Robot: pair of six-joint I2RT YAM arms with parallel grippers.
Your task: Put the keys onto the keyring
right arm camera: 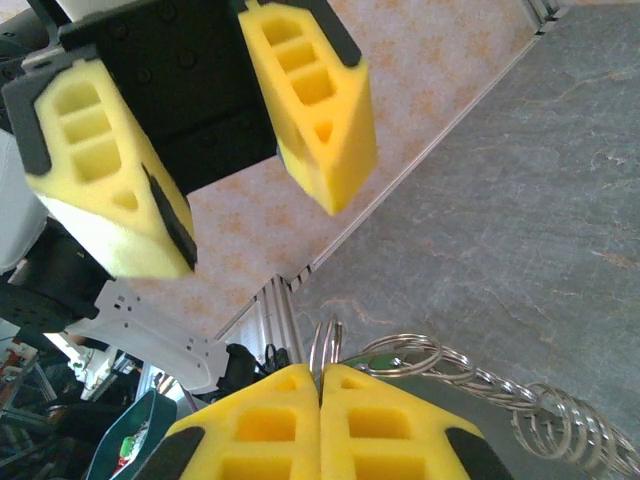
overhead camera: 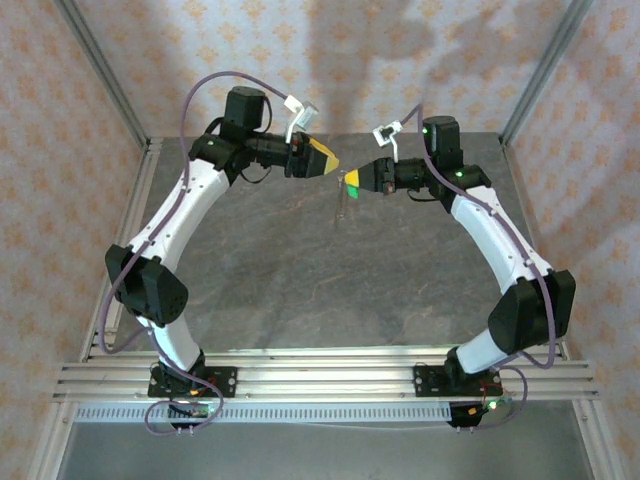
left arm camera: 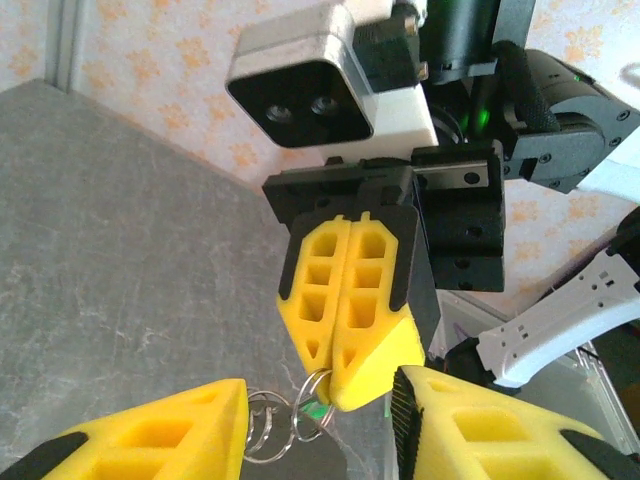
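The right pincer (right arm camera: 320, 370) was pressed together on a thin silvery wire keyring (right arm camera: 324, 343), pinching its rim so that the loop stood out past the yellow fingertips. A short chain of small silvery metal loops (right arm camera: 500, 392) hung from that keyring, held in the air above the far middle of the grey stone-patterned desk (right arm camera: 560, 150). The left pincer (right arm camera: 252, 235) faced it from just beside, its yellow fingers apart and holding nothing.
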